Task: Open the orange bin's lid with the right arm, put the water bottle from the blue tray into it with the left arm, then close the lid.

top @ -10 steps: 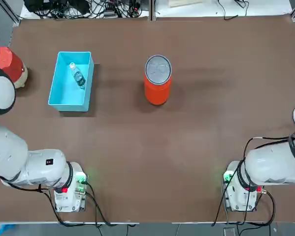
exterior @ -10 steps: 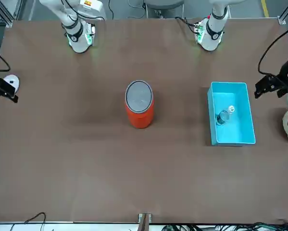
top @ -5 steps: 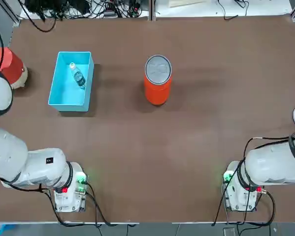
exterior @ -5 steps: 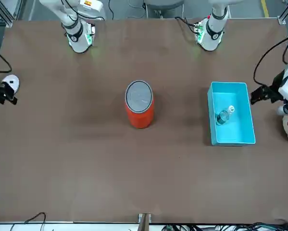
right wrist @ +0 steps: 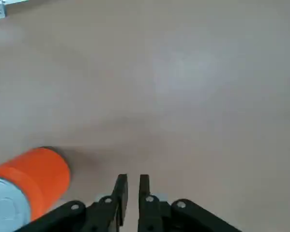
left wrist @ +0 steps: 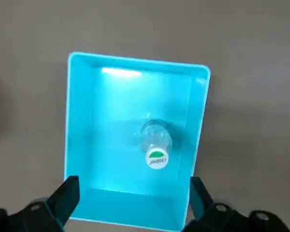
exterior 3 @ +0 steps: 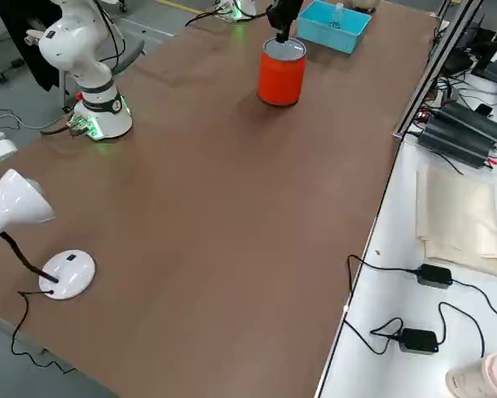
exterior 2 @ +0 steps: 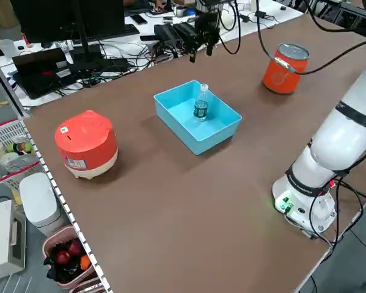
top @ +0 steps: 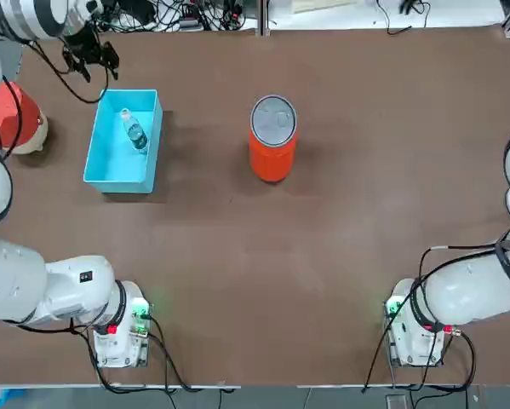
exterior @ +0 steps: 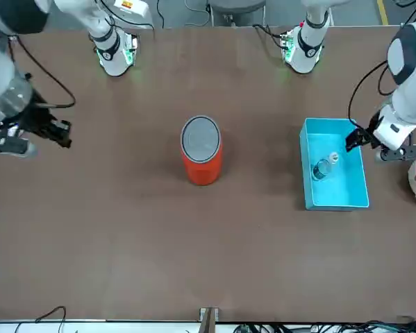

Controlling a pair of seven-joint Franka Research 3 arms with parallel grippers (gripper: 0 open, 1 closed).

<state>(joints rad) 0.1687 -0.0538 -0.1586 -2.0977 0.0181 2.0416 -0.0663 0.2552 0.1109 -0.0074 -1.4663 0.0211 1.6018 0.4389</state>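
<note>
Tool, L [left wrist: 135, 180]: is hovering nr tray [top: 110, 162], wide open, empty.
Tool, R [right wrist: 133, 176]: is hovering well apart from bin [top: 272, 160], narrow gap, empty.
Btl. [left wrist: 156, 144]: is standing in tray.
Lid [top: 273, 121]: is covering bin, upright on surface [top: 323, 256].

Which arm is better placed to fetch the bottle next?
The left, I'd judge: its open gripper hovers above the tray, facing the bottle. The right gripper is off on the robot's right, with the bin between it and the tray.
</note>
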